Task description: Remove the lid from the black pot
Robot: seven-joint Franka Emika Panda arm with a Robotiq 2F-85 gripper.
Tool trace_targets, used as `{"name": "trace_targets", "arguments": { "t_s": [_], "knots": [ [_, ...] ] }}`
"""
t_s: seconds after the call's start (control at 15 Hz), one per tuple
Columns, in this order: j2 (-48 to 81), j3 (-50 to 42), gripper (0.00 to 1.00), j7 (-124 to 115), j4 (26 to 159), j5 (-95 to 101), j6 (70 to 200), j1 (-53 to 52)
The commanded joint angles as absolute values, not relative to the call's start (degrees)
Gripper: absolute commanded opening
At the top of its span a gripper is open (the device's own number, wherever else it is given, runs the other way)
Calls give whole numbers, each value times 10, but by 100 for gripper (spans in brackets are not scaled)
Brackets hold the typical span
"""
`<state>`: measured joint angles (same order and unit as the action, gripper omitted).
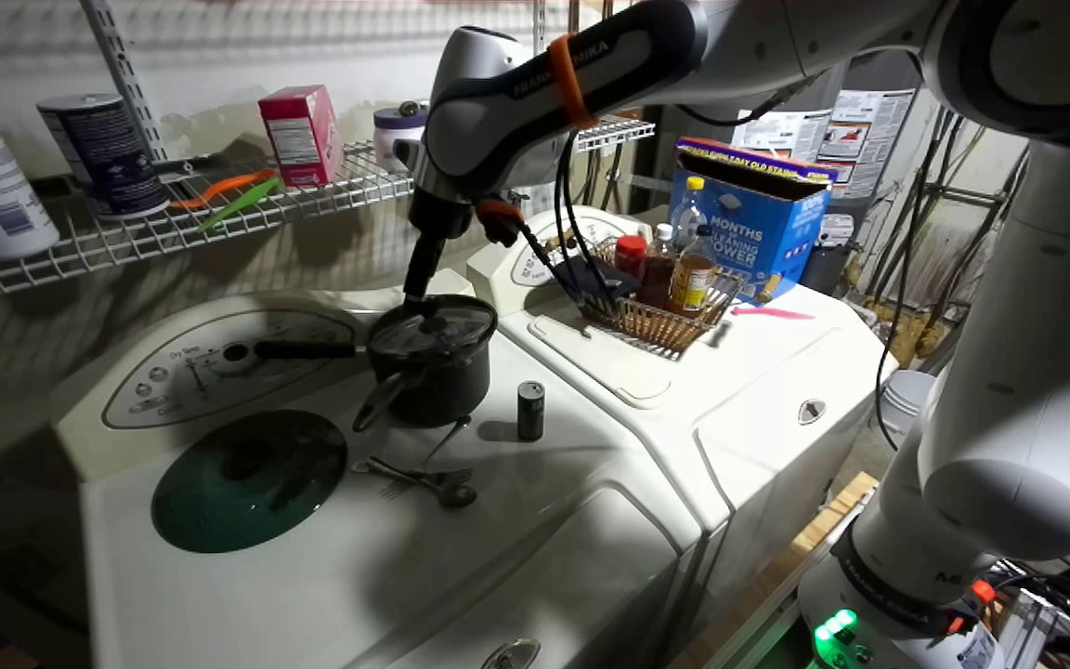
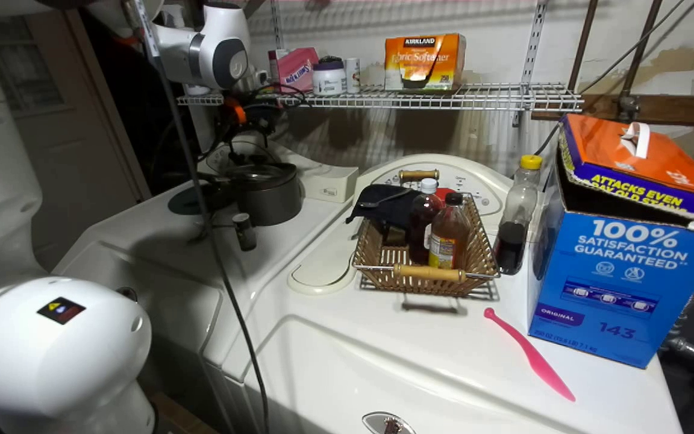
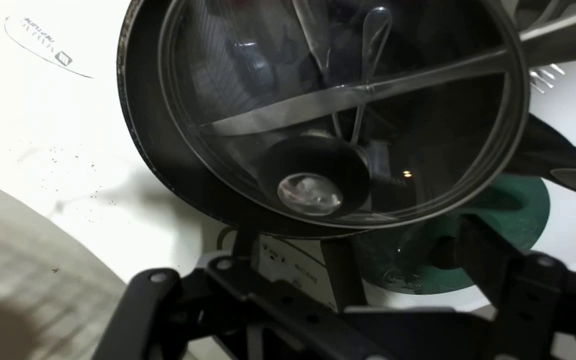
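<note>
The lid (image 3: 348, 95) is seen on top of the black pot (image 1: 442, 390) in both exterior views. It is thin, greyish and see-through, bound by a pale rim and topped by a dark knob (image 3: 313, 175) with a shiny round face. In the wrist view reflections are caught in it, and it is seen off centre over the pot, a dark crescent being left uncovered along one side. The gripper (image 3: 357, 227) is poised near the pot's back rim with its fingers (image 3: 483, 250) spread wide apart, the knob being placed just ahead of the gap; whether the rim is touched cannot be told.

The pot's long dark handle (image 1: 307, 350) is pointed over the control panel (image 1: 219, 381) of a white appliance (image 1: 293, 595). A green disc (image 1: 247, 483) is laid flat on the same top, near the pot but apart from it. Just beside the pot a small can (image 1: 531, 413) is stood upright, and cutlery (image 1: 425, 480) is scattered near its front. The widest open room is offered by the white stretch between the cutlery and the rounded front edge. Behind, room is bounded by a wire shelf (image 2: 371, 103) set higher. On the neighbouring machine (image 2: 347, 343) a wicker basket (image 1: 651, 325) and a blue box (image 2: 612, 289) are placed.
</note>
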<state>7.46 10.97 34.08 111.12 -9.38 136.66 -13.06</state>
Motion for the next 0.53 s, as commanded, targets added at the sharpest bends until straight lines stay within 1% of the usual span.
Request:
{"name": "trace_targets", "arguments": {
  "t_s": [0.0, 0.4, 0.47],
  "knots": [
    [95, 125, 100, 354, 1100, -116, 1378, -112],
    [101, 133, 100, 369, 1102, -139, 1369, -97],
    [102, 134, 94, 372, 1102, -146, 1367, -94]
  ]
}}
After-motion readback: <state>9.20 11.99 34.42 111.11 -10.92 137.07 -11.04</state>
